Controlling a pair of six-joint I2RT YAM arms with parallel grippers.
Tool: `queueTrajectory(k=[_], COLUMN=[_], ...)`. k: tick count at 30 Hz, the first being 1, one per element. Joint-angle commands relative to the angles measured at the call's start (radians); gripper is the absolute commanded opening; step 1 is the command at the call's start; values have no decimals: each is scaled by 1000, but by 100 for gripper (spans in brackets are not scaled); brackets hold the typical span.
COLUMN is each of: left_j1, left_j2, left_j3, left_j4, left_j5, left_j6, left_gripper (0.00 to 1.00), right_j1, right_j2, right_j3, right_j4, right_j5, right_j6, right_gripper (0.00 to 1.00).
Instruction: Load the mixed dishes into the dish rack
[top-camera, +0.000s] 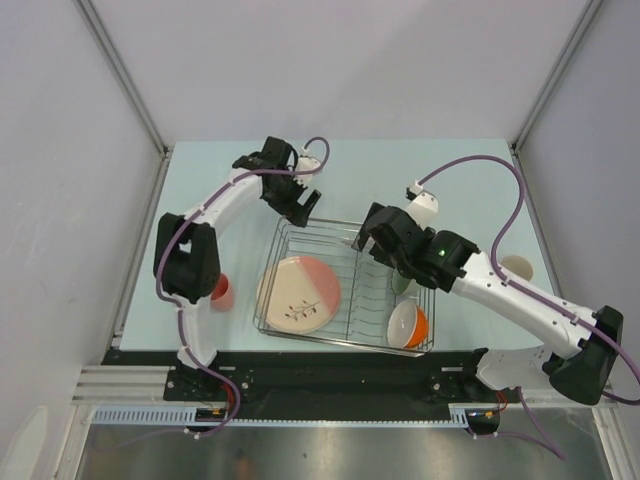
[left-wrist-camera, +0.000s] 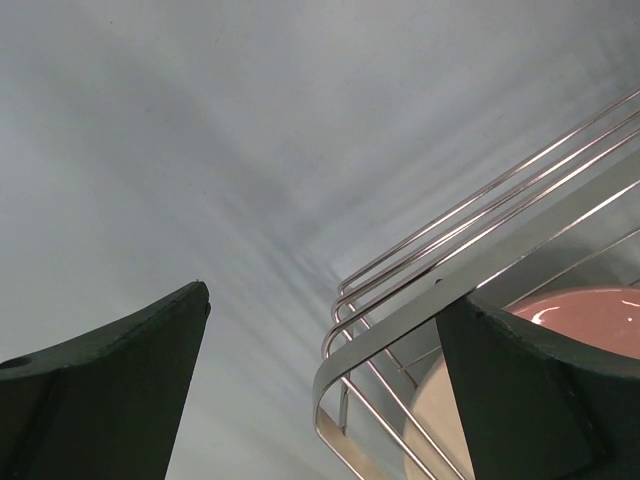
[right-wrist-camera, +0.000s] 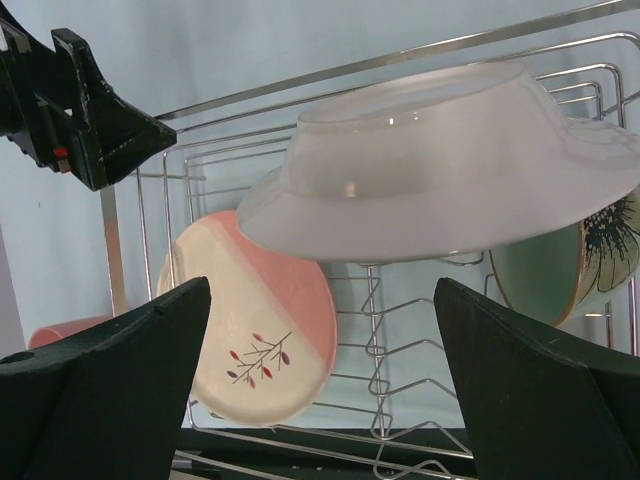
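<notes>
A: Dishes, where?

B: Mostly in the dish rack (top-camera: 358, 300). Pink-and-white plate (top-camera: 298, 293) leans in its left half. Orange bowl (top-camera: 407, 324) is at its near right corner, with the pale green bowl (right-wrist-camera: 556, 268) beside it along the right side. A frosted white bowl (right-wrist-camera: 450, 170) is tipped over the prongs toward the rack's far right. The coral cup (top-camera: 222, 292) isn't loaded, it's on the desk (top-camera: 370, 165) just left of the rack. One pale dish (top-camera: 517, 267) is also out, right of the rack.

A: Grippers?

B: Right gripper (right-wrist-camera: 320, 400) is over the rack's far right part, jaws wide, nothing between them. The white bowl sits just ahead of it and I can't tell if they touch. Left gripper (top-camera: 300, 205) is at the rack's far left corner, also wide and empty.

A: Step in hand?

B: My read is back off from the white bowl, then fetch the strays. Lift the right gripper straight up out of the rack, because that bowl looks loosely perched and a clipped rim could tip it. The left gripper is on the cup's side of the rack. Come down on the cup from above and pinch one wall. Carry it over the rack's left rail high enough to miss the plate, then set it on the bare wires in the rack's middle.
</notes>
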Motion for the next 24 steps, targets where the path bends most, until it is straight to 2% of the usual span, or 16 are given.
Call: queueTrajectory(k=[1,7,17,19,24], left_j1=[23,98,178,186,198], left_j2=[61,232,353,356,333], left_j3=[102,262,335,326,280], left_j4=[48,7,24,27,47], left_j5=[-59,-81,-147,-157,-151], left_j6=[-46,-132,-169,-167,-169], left_gripper=[100,99,100,100,100], right_j1=[-27,-82,-214,-241,-284], right_j2=[8,23,23,18,-20], right_j3=[22,16,-2,-4,-12], right_j4=[-9,1,54,37,-110], right_j5=[-12,-50,-134,-131,0], right_j6=[-19,-46,-120,-126,-93], right_gripper=[100,100,100,100,100])
